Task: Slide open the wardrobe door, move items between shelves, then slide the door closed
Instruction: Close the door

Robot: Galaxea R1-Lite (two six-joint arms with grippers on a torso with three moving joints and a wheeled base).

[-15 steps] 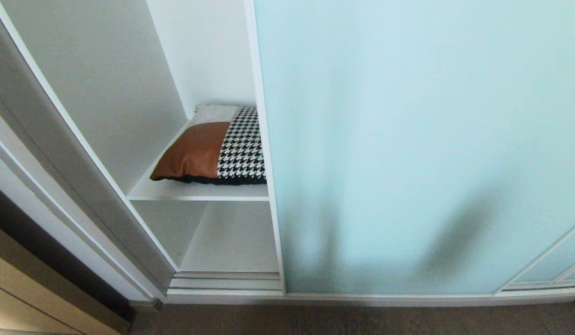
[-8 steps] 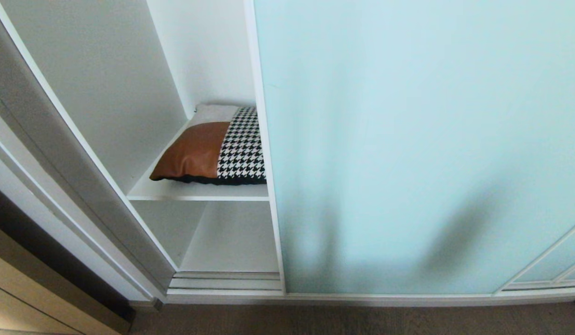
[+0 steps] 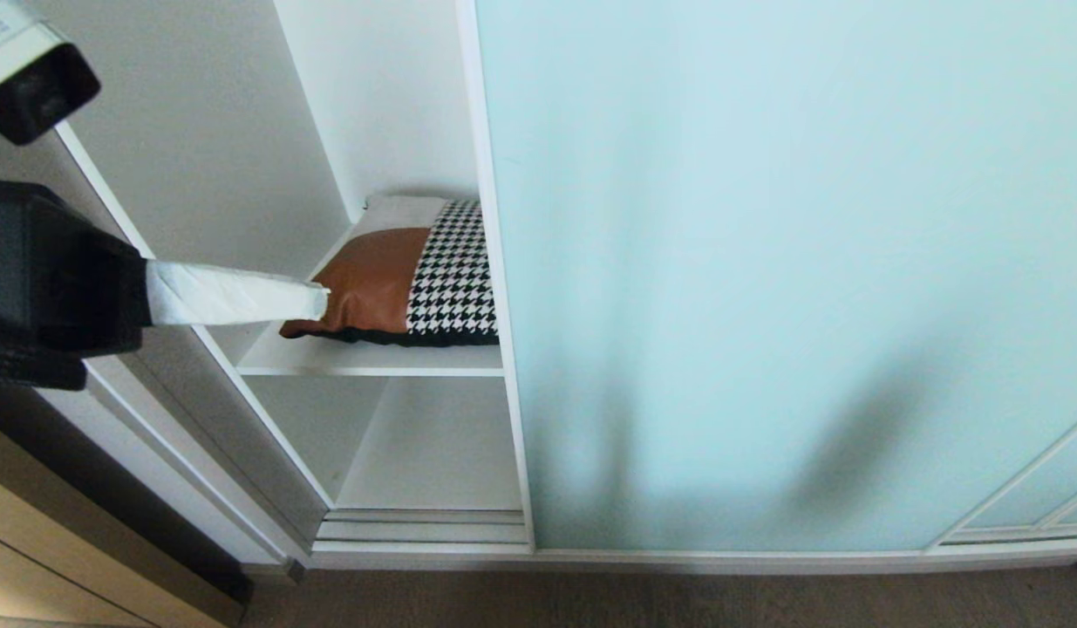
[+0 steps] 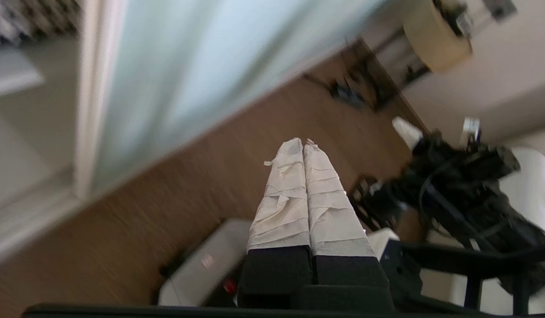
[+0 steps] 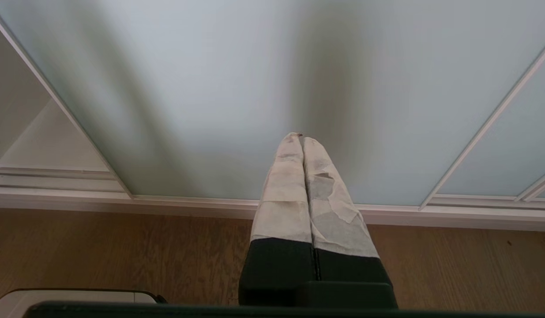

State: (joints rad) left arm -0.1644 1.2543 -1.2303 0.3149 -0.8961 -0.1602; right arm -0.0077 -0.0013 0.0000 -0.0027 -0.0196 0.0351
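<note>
One cushion (image 3: 390, 283) lies on the shelf (image 3: 364, 358) at frame centre-left, beside the sliding wardrobe door (image 3: 765, 262); left end effector (image 3: 322, 302) and right end effector (image 5: 301, 137) both closed, empty.

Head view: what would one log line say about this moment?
door: partly open | cushion: on shelf | left gripper: shut, empty, near cushion | right gripper: shut, empty, facing door

A home bedroom: built-in wardrobe (image 3: 198, 131), frosted sliding door (image 3: 765, 262), wood floor (image 5: 122, 256)
</note>
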